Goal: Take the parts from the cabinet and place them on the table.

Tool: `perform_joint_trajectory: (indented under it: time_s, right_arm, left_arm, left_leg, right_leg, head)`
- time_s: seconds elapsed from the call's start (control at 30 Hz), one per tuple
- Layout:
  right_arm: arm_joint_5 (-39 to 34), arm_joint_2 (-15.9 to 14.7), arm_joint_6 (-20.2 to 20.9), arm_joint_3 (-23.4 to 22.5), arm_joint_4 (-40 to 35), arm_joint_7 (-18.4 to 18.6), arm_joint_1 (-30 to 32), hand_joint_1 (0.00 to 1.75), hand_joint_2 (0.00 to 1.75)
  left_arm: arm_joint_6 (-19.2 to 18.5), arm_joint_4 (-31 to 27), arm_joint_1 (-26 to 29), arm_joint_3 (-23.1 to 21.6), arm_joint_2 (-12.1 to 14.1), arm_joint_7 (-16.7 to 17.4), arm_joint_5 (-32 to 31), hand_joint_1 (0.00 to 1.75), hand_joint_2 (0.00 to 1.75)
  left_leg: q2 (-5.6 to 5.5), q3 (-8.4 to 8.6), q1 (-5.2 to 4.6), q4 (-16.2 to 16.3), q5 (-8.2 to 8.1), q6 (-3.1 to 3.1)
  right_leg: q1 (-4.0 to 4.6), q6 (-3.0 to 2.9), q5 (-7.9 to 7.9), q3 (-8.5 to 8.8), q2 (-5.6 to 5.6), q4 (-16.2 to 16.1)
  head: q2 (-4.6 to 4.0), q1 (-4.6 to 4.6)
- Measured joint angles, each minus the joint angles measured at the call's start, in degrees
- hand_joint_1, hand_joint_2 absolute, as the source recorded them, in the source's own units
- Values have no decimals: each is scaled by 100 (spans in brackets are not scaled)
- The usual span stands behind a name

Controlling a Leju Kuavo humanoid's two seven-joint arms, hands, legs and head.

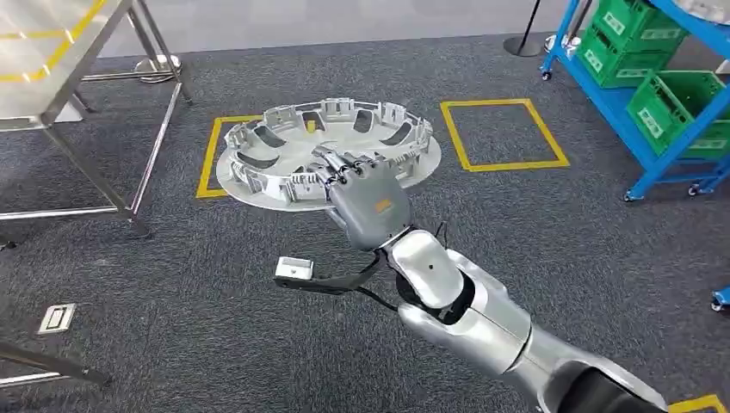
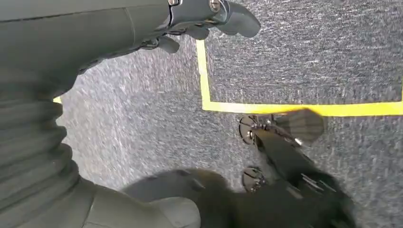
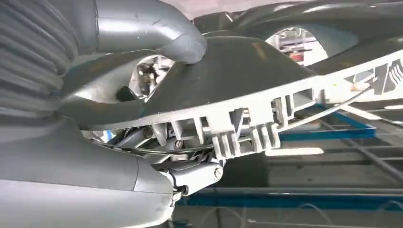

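Gripping wheel cover point(image 1: 284, 155) rim, right hand point(image 1: 368, 205) fingers point(image 1: 344, 168) curled

Part = round silver-grey wheel cover point(image 1: 323, 155), plastic, w/ oval cut-outs round the ring and short ribbed clip tabs standing up along the rim. Inner side faces up; disc lies roughly level, slightly tilted, held up in the air over the grey carpet, above the yellow floor square point(image 1: 209, 157) and covering most of it. Near edge is gripped by the right hand point(image 1: 366, 202), fingers over the top of the rim. Right wrist view: cover point(image 3: 247, 80) seen close from below, dark domed face, white ribbed clips along the edge, thumb point(image 3: 157, 33) pressed on it.
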Motion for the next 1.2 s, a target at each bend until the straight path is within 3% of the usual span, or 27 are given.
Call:
perform_joint_trajectory:
  time_s: [0.07,0.13,0.2,0.27,0.3,0.33,0.37,0.43,0.47,0.5,0.57,0.6,0.63,0.67,0.7,0.73,0.8,0.83,0.87,0.9,0.93,0.97,1.0,1.03,1.13,1.17,1.2]
  right_arm:
    - [4,2,-4,4,-4,-4,2,175,175]
    - [17,4,-2,2,-9,0,-1,175,175]
    - [44,2,-2,-2,-9,13,6,175,175]
    - [57,-44,-2,-7,-7,11,31,175,175]
    - [59,-66,-4,-7,-7,13,41,175,175]
    - [57,-81,-7,-7,-7,15,59,175,175]
    - [57,-101,-7,-7,-7,31,79,175,175]
    - [68,-133,-9,-20,-9,83,95,175,175]
    - [81,-142,-11,-31,-11,105,95,175,175]
    - [103,-160,-15,-46,-17,114,110,175,175]
    - [131,-168,-20,-46,-74,127,128,175,175]
    - [142,-173,-15,-46,-81,151,136,175,175]
    - [164,-173,-4,-48,-105,188,150,175,175]
    - [184,-175,0,-52,-131,214,161,175,175]
    - [206,-177,2,-61,-162,216,194,175,175]
    - [227,-186,7,-72,-182,216,219,175,175]
    - [284,-199,35,-98,-214,278,291,175,175]
    - [310,-199,57,-107,-238,317,332,175,175]
    - [339,-201,90,-122,-273,341,379,175,175]
    - [361,-203,131,-146,-321,367,416,175,175]
    - [378,-208,142,-162,-374,389,442,175,175]
    - [391,-214,144,-175,-422,407,448,175,175]
    - [400,-225,144,-197,-472,400,454,175,175]
    - [409,-238,144,-221,-509,391,456,175,175]
    - [413,-243,153,-247,-599,387,460,175,175]
    - [417,-251,177,-269,-630,389,470,175,175]
    - [422,-256,192,-295,-647,389,485,175,175]
  left_arm:
    - [-2,2,11,0,0,4,0,0,175]
    - [-2,0,12,0,0,4,-2,0,175]
    - [-2,0,11,0,8,2,-33,0,175]
    - [-22,0,-16,0,7,-4,-46,0,175]
    - [-33,0,-14,0,7,-7,-55,0,175]
    - [-37,0,-8,0,7,-7,-79,0,175]
    - [-39,2,4,0,7,-7,-98,0,175]
    - [-57,2,14,0,7,-4,-127,0,175]
    - [-74,2,13,0,2,-9,-146,0,175]
    - [-90,2,9,0,-7,-15,-157,0,175]
    - [-94,2,7,0,0,-28,-173,0,175]
    - [-101,4,23,0,0,-28,-179,0,175]
    - [-101,4,35,-2,2,-31,-192,0,175]
    - [-101,4,44,-2,20,-31,-210,0,175]
    - [-101,4,38,-2,11,-28,-223,0,175]
    - [-103,4,25,-2,11,-33,-225,0,175]
    - [-105,4,8,-2,11,-44,-245,0,175]
    - [-105,4,9,-2,11,-46,-269,0,175]
    - [-109,4,14,-4,15,-48,-291,0,175]
    - [-120,4,15,-4,26,-46,-312,0,175]
    - [-129,2,9,-4,41,-46,-341,0,175]
    - [-142,0,-4,-7,44,-46,-343,0,175]
    - [-149,0,-29,-9,39,-39,-348,0,175]
    - [-151,-4,-39,-9,39,-35,-350,0,175]
    - [-157,-2,-33,-11,39,-20,-365,0,175]
    - [-164,-2,-31,-11,35,-4,-393,0,175]
    - [-164,-4,-33,-11,39,7,-400,0,175]
  left_leg:
    - [-129,-41,-18,36,-5,61]
    - [-274,-9,-2,7,16,148]
    - [-392,-10,21,-3,31,209]
    - [-538,-26,14,-2,41,235]
    - [-624,-28,7,3,43,237]
    - [-708,-27,5,6,44,236]
    - [-791,-27,5,10,45,234]
    - [-966,-27,6,20,58,212]
    - [-1023,-34,18,21,67,199]
    - [-1068,-69,-3,26,79,148]
    - [-1185,-101,48,-7,117,63]
    - [-1253,-99,66,-43,144,16]
    - [-1315,-130,35,-61,156,-41]
    - [-1075,-150,31,21,109,-29]
    - [-746,-257,5,234,-65,-44]
    - [-588,-431,9,607,-277,-61]
    - [-484,-831,27,1486,-634,-101]
    - [-476,-894,28,1646,-641,-117]
    - [-465,-824,31,1535,-532,-125]
    - [-434,-633,33,1208,-345,-130]
    - [-361,-345,33,691,-115,-129]
    - [-191,-39,30,170,60,-118]
    - [-30,47,-32,44,-48,-41]
    - [-95,17,-10,8,11,45]
    - [-277,-11,-37,2,28,151]
    - [-334,16,16,-31,58,201]
    - [-388,10,24,-32,67,219]
  right_leg:
    - [12,34,6,34,-88,-25]
    - [-15,113,-48,78,-187,-26]
    - [-67,165,-326,-84,360,399]
    - [-65,179,-705,-515,541,1260]
    - [-61,178,-805,-709,561,1621]
    - [-58,167,-750,-783,566,1714]
    - [-56,145,-566,-721,574,1523]
    - [-55,81,-29,-288,681,558]
    - [-57,41,99,-87,933,105]
    - [-65,41,23,-55,1127,25]
    - [-15,34,54,-63,983,4]
    - [0,1,60,-56,928,2]
    - [-48,-52,102,-6,845,-73]
    - [-59,-81,137,24,738,-122]
    - [-61,-138,148,36,690,-143]
    - [-50,-145,148,32,612,-141]
    - [-36,-157,136,31,434,-135]
    - [-36,-159,132,30,353,-130]
    - [-37,-151,124,30,283,-126]
    - [-39,-137,114,31,213,-115]
    - [-44,-117,98,31,137,-96]
    - [-44,-88,74,32,72,-64]
    - [5,-44,45,20,23,-44]
    - [9,-14,31,27,-33,-25]
    - [2,75,35,72,-180,-58]
    - [-40,137,-14,56,-31,-14]
    - [-54,165,-155,-8,307,168]
  head:
    - [0,28]
    - [0,26]
    - [0,54]
    - [0,63]
    - [0,63]
    - [0,63]
    - [0,66]
    - [0,70]
    - [0,72]
    - [0,48]
    - [0,65]
    - [0,68]
    - [0,61]
    - [0,68]
    - [0,-7]
    - [0,-9]
    - [0,-11]
    - [0,-11]
    - [0,-11]
    - [0,-13]
    - [0,-11]
    - [0,-11]
    - [0,-18]
    - [0,18]
    - [0,17]
    - [0,21]
    - [0,35]
